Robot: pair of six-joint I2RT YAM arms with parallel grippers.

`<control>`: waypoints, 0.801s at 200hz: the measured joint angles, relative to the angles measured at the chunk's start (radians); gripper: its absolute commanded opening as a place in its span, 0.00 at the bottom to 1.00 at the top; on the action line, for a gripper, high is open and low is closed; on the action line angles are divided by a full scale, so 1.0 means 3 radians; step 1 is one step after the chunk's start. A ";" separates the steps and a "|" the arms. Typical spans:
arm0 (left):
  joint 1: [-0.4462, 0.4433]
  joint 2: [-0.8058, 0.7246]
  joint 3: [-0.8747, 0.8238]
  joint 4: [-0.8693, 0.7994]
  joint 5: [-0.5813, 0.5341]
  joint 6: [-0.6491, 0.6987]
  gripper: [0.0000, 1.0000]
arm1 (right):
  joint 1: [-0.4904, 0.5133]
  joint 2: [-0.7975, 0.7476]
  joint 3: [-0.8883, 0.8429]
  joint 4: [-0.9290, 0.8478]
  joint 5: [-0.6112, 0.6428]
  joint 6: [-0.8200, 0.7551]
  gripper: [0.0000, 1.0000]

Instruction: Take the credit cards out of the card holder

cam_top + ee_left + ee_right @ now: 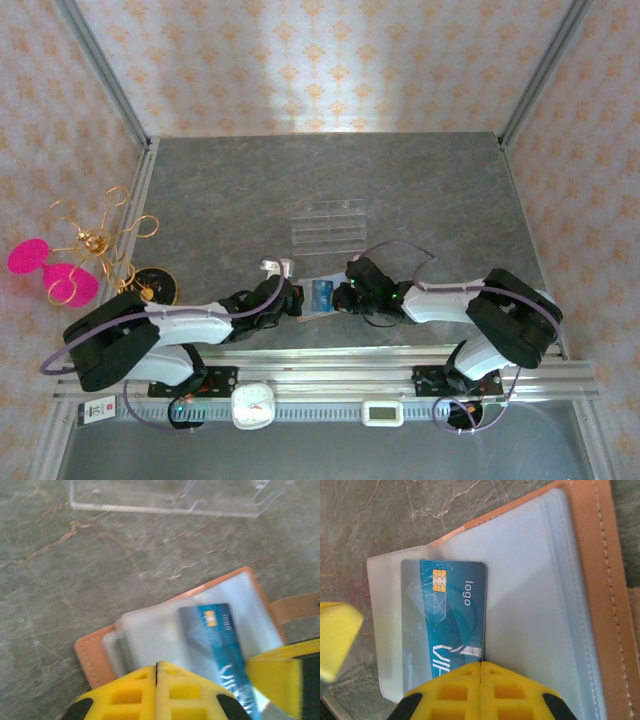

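Note:
The tan-brown card holder (92, 652) lies open on the grey table, its clear sleeves spread out and its tab (300, 607) pointing right. A bright blue credit card (450, 610) with a gold chip sits inside a sleeve, about halfway in. My left gripper (157, 666) is shut, with its yellow tips held above the table at the left side of the holder. My right gripper (480, 665) is also shut, tips down at the card's lower right corner on the sleeve. In the top view both grippers (298, 300) (342, 297) are apart, with the blue card between them. The darker blue-black card is hidden.
A clear acrylic stepped rack (328, 228) stands just beyond the holder. At the left edge are a gold wire ornament with pink hearts (80, 250) and a black round base (155, 285). A white clock (253, 405) and a small display (383, 412) sit on the front rail.

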State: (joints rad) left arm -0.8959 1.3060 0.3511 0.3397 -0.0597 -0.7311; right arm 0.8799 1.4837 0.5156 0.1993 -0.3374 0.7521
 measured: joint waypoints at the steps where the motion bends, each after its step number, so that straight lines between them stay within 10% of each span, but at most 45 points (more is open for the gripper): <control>1: -0.0004 -0.0004 0.0000 0.0000 0.0000 0.0000 0.00 | 0.0000 0.0000 0.0000 0.0000 0.0000 0.0000 0.00; 63: -0.0178 0.0341 0.0097 0.0108 0.0064 0.0001 0.00 | 0.0000 0.0000 0.0000 0.0000 0.0000 -0.0001 0.00; 116: -0.0178 0.0652 0.0268 0.0231 0.0000 0.0000 0.00 | -0.0015 -0.0018 0.0000 0.0062 -0.0013 -0.0011 0.29; 160: -0.0169 0.0654 0.0268 0.0239 0.0009 0.0001 0.00 | -0.0163 -0.0014 0.0000 0.0116 -0.0100 0.0000 0.31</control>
State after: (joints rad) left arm -0.9466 1.5021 0.4316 0.4114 -0.0570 -0.7307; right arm 0.8310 1.4796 0.5156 0.2340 -0.3676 0.7521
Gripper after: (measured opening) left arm 0.044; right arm 0.315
